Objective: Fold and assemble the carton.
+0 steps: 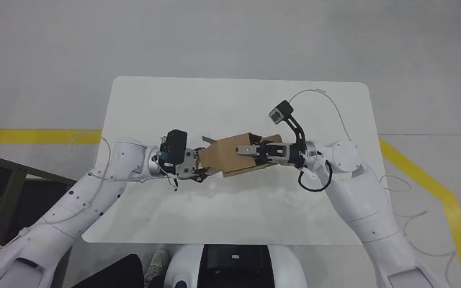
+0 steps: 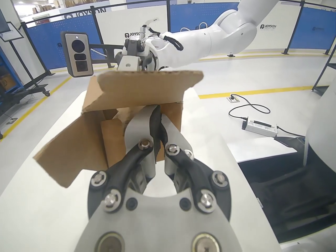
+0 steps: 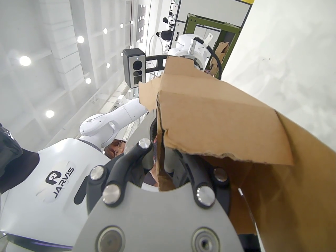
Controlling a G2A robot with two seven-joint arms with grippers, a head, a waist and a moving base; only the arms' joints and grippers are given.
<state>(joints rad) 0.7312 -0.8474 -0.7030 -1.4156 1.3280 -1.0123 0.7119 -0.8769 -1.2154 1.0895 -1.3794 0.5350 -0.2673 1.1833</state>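
Two grippers, one carton: I hold the partly erected cardboard carton (image 1: 229,154) in my right gripper alone over the middle of the white table (image 1: 238,101). Its underside is clear of the tabletop.

Left gripper (image 2: 156,112): shut on nothing, its fingertips inside the carton's open left end.

Right gripper (image 3: 159,142): closed down on a cardboard edge at the right end, with the edge running between the fingers.

Governing relation: the carton's long axis runs left to right, almost along the line that joins my two grippers, so each claw meets the box end-on. The carton lies to the right of my left gripper and to the left of my right gripper.

Left end, unclosed: the upper flap (image 2: 149,79) juts out leftward over my left fingers (image 2: 136,127), and the far-side flap (image 2: 68,145) splays outward and down. The walls are not yet squared.

Judgement: the work left is at the flaps, and my left gripper is the nearer one to those at the left end. It is not supporting the carton. Using it to press a flap inward would still leave the carton on the right gripper's single edge grip, where it could swing or sag.
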